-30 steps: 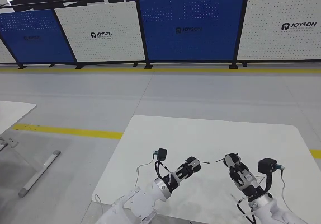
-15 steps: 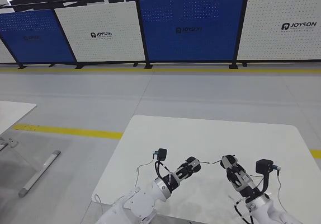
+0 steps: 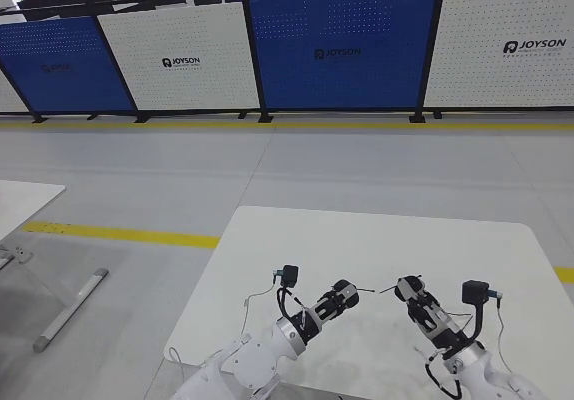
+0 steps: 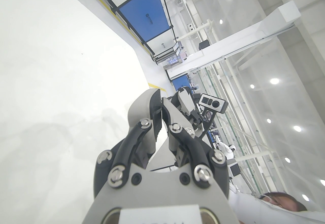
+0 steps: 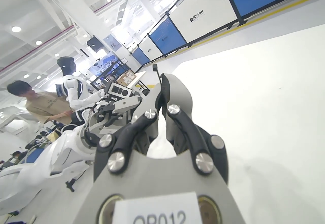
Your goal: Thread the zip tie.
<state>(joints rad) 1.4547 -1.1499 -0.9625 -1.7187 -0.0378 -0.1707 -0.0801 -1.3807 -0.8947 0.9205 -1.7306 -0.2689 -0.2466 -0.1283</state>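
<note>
The white, round-cornered worktop [image 3: 367,240] carries nothing but the two arms, which hover above its near edge. The left claw [image 4: 161,105] sits roughly over the middle of that edge and the right claw [image 5: 162,83] a little further toward the near right corner. They point at each other tip to tip, near but apart.

The right claw is clenched on a thin black plastic zip tie [image 5: 155,67]. The strap is pinched between the ribbed pads and the small square head pokes out just past the fingertips, clear of the worktop surface.

The left claw's fingers are pressed together as well. From above, a thin black strip [image 3: 367,291] juts from its tip toward the right claw, stopping short of it. That strip is not the other end of the same zip tie but a separate one.
</note>
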